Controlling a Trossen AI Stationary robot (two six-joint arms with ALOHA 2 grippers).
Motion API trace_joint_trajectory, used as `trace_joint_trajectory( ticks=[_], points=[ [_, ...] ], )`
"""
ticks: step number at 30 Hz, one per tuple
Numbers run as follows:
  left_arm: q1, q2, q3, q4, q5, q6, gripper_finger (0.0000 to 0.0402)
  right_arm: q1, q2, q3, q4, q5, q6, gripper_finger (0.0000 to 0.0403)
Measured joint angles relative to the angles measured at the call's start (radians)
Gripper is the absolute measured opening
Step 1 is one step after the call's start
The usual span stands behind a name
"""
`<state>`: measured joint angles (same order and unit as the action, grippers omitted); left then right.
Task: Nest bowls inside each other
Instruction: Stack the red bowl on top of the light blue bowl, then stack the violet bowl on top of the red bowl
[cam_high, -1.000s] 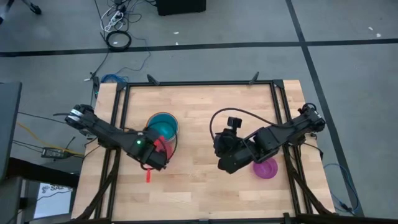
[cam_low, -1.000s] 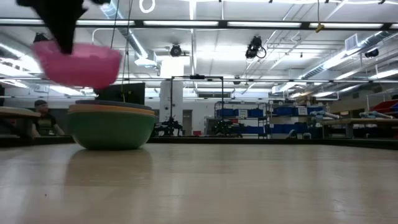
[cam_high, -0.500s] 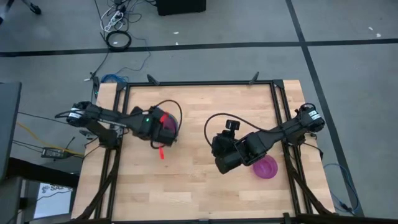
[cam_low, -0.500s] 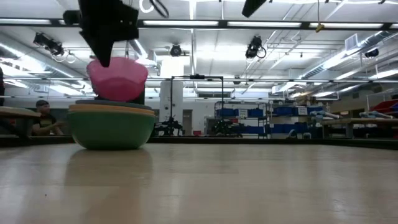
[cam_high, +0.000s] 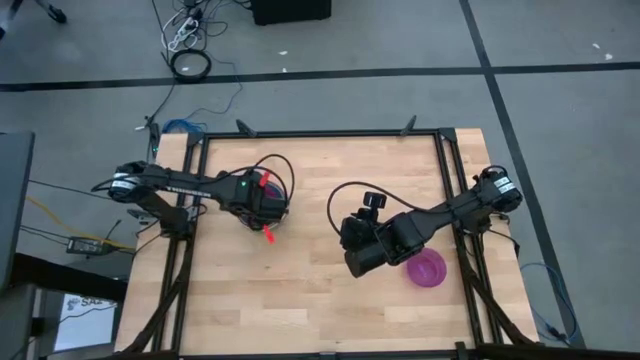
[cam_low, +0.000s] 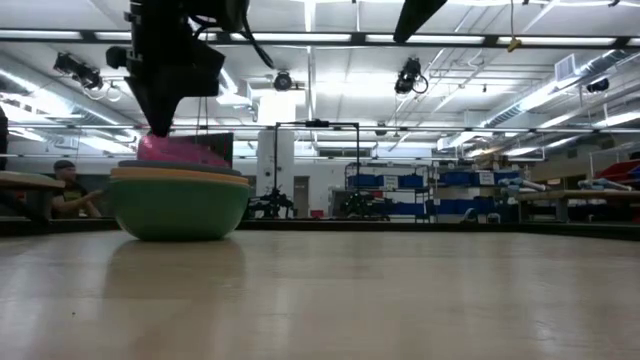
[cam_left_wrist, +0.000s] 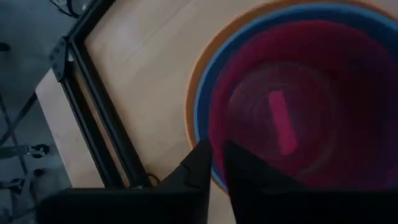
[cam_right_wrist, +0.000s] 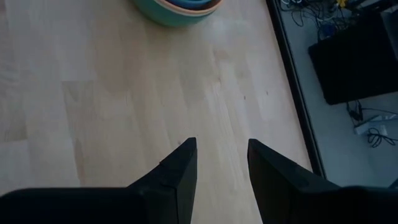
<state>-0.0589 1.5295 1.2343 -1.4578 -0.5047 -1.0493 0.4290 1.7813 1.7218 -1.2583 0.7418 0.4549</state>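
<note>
here, the left end effector (cam_left_wrist: 214, 163) sits on the rim of the red bowl (cam_left_wrist: 292, 106) in the stack of bowls (cam_low: 180, 200).
its fingers (cam_left_wrist: 198, 163) stand close together at the red bowl's near rim, one each side of the wall, though whether they pinch it cannot be told. the red bowl rests inside the blue bowl (cam_left_wrist: 202, 112), which sits in the orange bowl (cam_left_wrist: 190, 93), with the green bowl (cam_low: 180, 208) outermost. the purple bowl (cam_high: 427, 269) lies on the desk (cam_high: 320, 290) well apart from the stack, just beside the right end effector (cam_right_wrist: 219, 163), whose fingers are apart and hold nothing above bare wood.
</note>
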Motion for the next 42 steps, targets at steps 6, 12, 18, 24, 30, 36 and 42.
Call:
trace_joint_trajectory(
  ticks=[6,12,18,24,30,36,42],
  points=[
    [-0.001,0.0,0.0,0.007,0.045,-0.001,0.0111,-0.001,0.0,0.0,0.0,-0.001,-0.001,0.0128],
    [-0.006,0.0,0.0,0.036,0.1,-0.013,0.0137,-0.001,0.0,0.0,-0.023,0.0,0.004,0.0128],
    [-0.096,0.0,0.023,0.031,0.144,-0.028,0.0138,0.0,-0.006,-0.004,-0.329,0.032,0.265,0.0126],
    [-0.235,0.0,0.121,-0.022,0.129,-0.095,0.0138,0.002,-0.167,-0.111,-0.313,-0.119,0.402,0.0125],
    [-0.385,0.0,0.216,-0.027,0.072,-0.171,0.0138,0.003,-0.372,-0.286,-0.282,-0.334,0.588,0.0125],
    [-0.521,0.0,0.238,-0.028,0.024,-0.301,0.0138,0.031,-0.51,-0.524,-0.165,-0.579,0.676,0.0125],
    [-0.615,0.0,0.238,0.001,-0.032,-0.411,0.0138,0.098,-0.544,-0.741,0.209,-0.722,0.732,0.0126]
  ],
)
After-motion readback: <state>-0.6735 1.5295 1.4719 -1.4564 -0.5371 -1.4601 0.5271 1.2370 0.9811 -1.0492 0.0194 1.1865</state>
